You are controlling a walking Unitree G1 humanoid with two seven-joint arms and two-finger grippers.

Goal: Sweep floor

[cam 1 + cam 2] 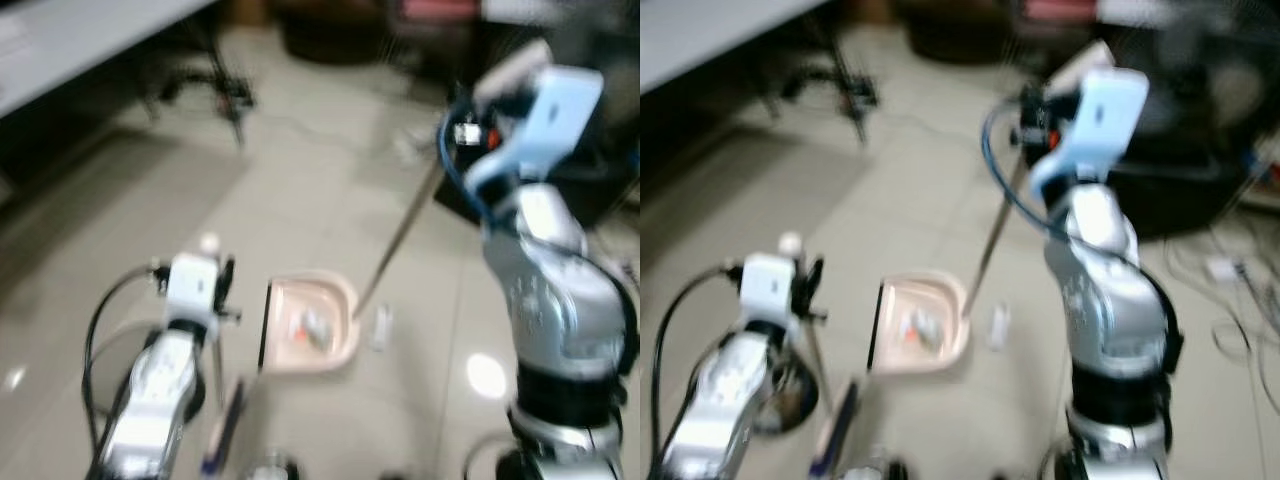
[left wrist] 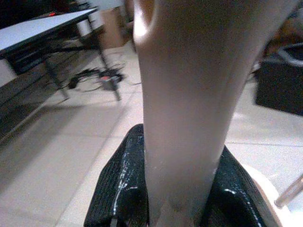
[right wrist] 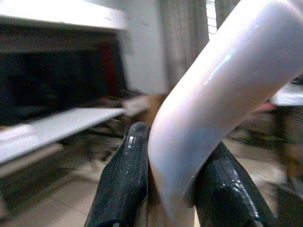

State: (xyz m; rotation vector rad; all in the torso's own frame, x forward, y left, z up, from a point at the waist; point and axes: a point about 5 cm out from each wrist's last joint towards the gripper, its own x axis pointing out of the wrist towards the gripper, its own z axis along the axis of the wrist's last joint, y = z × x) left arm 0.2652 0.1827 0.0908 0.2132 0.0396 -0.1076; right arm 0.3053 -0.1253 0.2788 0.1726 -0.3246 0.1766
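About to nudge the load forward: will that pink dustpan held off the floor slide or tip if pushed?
The dustpan looks like thin plastic held up off the floor by its handle, so it probably tips easily rather than slides. The bits of litter inside look light and may shift or spill.

You are looking through heavy motion blur in both eye views; every edge smears, and the far dark corner is hardly readable. Overhead light leaves a white glare spot on the floor tiles (image 1: 486, 375). In the wrist views the near pink handle (image 3: 222, 94) is soft and shiny with highlights, probably too close to focus, while the desk (image 2: 42, 28) behind stays dim and blurred.
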